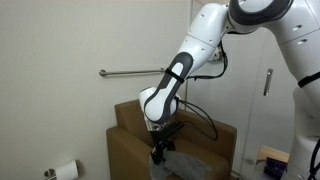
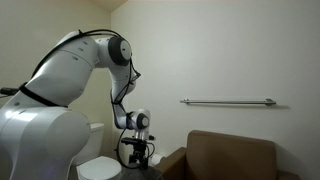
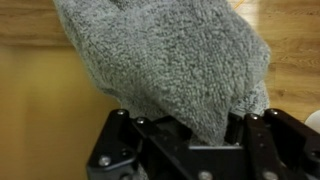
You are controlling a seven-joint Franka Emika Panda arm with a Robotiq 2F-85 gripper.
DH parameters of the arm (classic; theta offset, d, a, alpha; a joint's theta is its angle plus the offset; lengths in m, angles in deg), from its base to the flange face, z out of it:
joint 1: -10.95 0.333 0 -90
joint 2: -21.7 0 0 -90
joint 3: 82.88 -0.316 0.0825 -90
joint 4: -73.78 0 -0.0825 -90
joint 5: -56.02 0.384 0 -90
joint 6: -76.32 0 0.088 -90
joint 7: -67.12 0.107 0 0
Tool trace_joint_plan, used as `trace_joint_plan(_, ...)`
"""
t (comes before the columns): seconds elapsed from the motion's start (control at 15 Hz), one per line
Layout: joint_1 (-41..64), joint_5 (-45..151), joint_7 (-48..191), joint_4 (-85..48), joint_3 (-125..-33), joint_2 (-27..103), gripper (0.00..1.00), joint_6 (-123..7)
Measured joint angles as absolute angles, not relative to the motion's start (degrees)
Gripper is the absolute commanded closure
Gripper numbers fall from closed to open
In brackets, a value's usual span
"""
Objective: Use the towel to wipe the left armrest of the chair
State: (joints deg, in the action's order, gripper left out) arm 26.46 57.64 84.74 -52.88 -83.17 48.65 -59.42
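The brown chair [image 1: 128, 118] stands against the wall, and its left armrest [image 1: 124, 155] turns a broad panel toward the camera. My gripper [image 1: 160, 150] hangs just outside that armrest, shut on the grey towel [image 1: 186, 166], which trails down toward the floor. In the wrist view the towel [image 3: 165, 55] fills most of the picture, bunched between the black fingers [image 3: 244, 122] of the gripper [image 3: 188, 125], with the wooden floor behind it. From the opposite side, the gripper [image 2: 138, 156] sits at the near edge of the chair [image 2: 232, 155].
A metal grab bar [image 1: 128, 72] runs along the wall above the chair. A white paper roll [image 1: 65, 171] hangs low beside the armrest. A white toilet [image 2: 100, 166] stands next to the chair. The robot's base fills one side of the picture.
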Motion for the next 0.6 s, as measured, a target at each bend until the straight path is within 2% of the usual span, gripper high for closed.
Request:
trace_joint_plan(0.33, 26.36, 57.58, 84.78, -51.96, -83.21, 52.48, 0.96, -62.31)
trace_joint_plan(0.6, 25.64, 57.58, 84.77, -45.14, -82.99, 59.26, 0.96, -62.93)
